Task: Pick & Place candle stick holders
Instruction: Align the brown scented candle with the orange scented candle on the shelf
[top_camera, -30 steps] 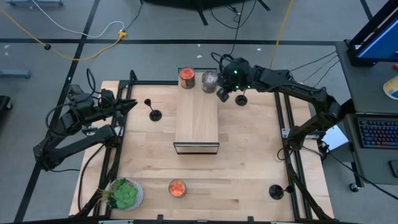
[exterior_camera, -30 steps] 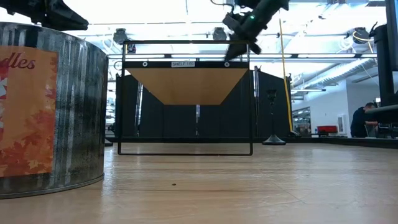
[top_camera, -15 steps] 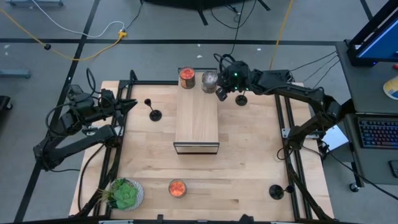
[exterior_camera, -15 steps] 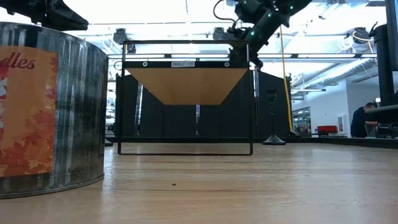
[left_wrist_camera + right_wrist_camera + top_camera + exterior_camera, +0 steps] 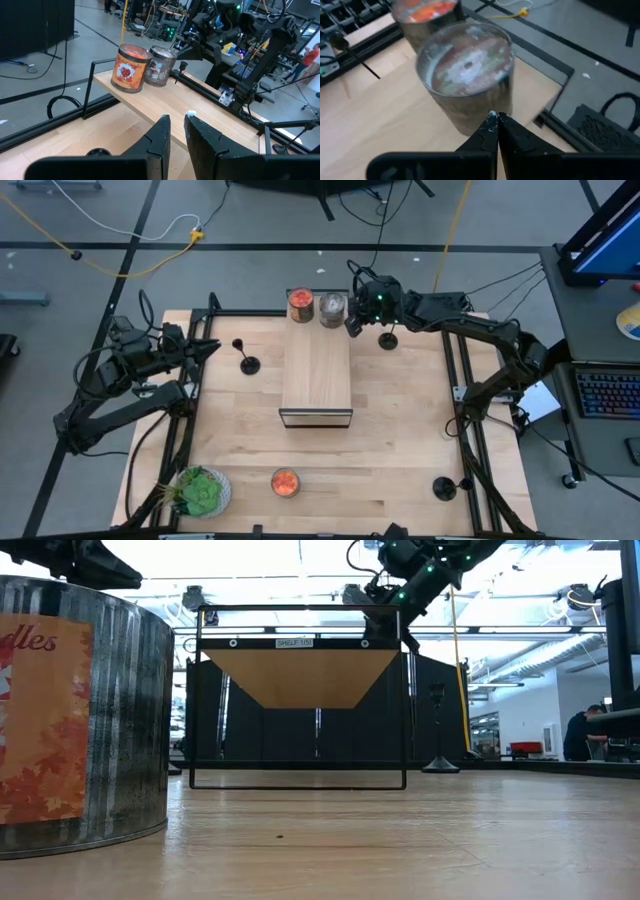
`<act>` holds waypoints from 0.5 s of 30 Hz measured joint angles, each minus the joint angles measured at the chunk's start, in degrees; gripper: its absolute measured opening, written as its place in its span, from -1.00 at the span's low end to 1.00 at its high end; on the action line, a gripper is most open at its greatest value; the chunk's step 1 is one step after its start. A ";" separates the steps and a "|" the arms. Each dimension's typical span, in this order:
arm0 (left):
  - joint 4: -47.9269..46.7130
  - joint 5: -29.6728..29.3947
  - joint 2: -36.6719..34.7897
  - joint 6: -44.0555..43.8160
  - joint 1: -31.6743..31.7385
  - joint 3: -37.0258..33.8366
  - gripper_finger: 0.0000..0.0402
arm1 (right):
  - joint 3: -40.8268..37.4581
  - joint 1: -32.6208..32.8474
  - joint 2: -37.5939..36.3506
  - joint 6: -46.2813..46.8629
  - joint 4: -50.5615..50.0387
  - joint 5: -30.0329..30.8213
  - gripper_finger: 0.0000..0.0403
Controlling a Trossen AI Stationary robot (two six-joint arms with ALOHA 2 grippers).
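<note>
Shut right pincer [image 5: 494, 119] — against grey jar [image 5: 466, 70]

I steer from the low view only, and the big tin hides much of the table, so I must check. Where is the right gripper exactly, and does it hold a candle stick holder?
Observer: No holder. The right gripper is shut and empty, above the far end of the shelf, with its tips at the side of the silvery jar.
Operator: I see only one holder, to the right of the shelf. Where are the others?
Observer: The left holder stands on the table to the left of the shelf, close to the waiting left gripper.
Operator: And the third?
Observer: The corner holder stands near the table's front right corner, far from both arms.
</note>
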 joint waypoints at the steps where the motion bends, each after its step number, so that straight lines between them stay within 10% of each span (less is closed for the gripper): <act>1: 0.00 0.05 -0.01 -0.02 -0.01 0.00 -0.69 | 0.00 0.19 -0.18 0.75 -1.01 -0.76 -1.00; 15: 0.00 0.45 0.00 0.18 -0.01 0.00 -0.69 | 0.02 4.39 3.01 6.48 7.52 -8.89 -1.00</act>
